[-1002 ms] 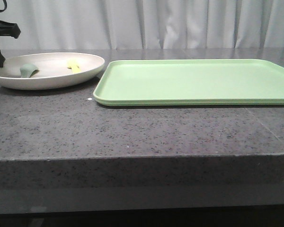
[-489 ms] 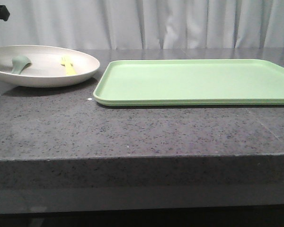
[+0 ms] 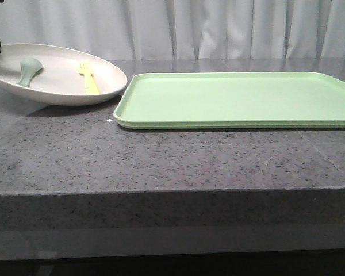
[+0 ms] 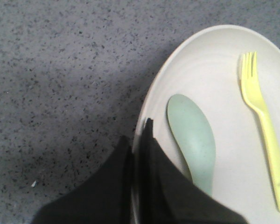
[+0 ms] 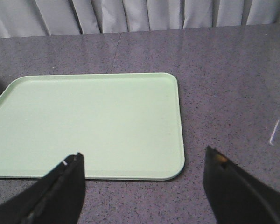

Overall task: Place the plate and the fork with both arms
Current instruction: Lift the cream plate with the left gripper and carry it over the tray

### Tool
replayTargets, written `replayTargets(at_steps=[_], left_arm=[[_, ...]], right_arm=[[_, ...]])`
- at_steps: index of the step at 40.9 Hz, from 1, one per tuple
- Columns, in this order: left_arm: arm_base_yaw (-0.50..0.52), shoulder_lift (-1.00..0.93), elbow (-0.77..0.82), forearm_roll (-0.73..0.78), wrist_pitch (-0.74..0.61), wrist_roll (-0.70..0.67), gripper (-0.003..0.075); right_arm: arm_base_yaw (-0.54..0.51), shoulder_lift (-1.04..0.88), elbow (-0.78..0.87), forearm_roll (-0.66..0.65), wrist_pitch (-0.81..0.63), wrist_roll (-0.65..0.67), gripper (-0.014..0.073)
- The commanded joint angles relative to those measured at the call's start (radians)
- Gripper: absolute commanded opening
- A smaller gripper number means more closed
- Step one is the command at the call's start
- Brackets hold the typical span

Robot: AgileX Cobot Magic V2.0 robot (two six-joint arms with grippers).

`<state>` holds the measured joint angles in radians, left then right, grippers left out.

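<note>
The left gripper [image 4: 139,154] is pinching the rim of the plate [image 3: 106,86], its dark fingers [image 4: 161,182] pressed together on either side of the rim. The plate is tilting, its gripped side raised above the worktop [image 3: 161,155] near the far left corner, while its other side is sitting low just beside the short left edge of the light-green tray [image 3: 236,98]. The fork [image 3: 88,77] is lying flat inside the plate, and a grey-green spoon [image 3: 27,71] is lying next to it, closer to the gripped rim. The right gripper [image 5: 142,186] is hanging spread wide above the worktop near the tray's front edge, holding nothing and touching nothing. No brand marks, labels or writing can be read on any of these things.
</note>
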<state>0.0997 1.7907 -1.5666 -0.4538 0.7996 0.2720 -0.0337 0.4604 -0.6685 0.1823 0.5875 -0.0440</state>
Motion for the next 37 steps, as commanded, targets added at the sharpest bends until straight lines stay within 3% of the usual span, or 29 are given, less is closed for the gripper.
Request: replayTargets(at_steps=[1, 24, 37], left_arm=[[0.001, -0.064, -0.071, -0.068, -0.018, -0.001, -0.0018], [-0.008, -0.063, -0.169, -0.319, 0.080, 0.054, -0.0018], [-0.151, -0.063, -0.169, -0.327, 0.068, 0.064, -0.0018]], right_arm=[[-0.002, 0.013, -0.033, 0.005, -0.072, -0.006, 0.0554], [-0.002, 0.013, -0.033, 0.005, -0.069, -0.006, 0.0554], [-0.002, 0.013, -0.033, 0.005, -0.059, -0.006, 0.0554]])
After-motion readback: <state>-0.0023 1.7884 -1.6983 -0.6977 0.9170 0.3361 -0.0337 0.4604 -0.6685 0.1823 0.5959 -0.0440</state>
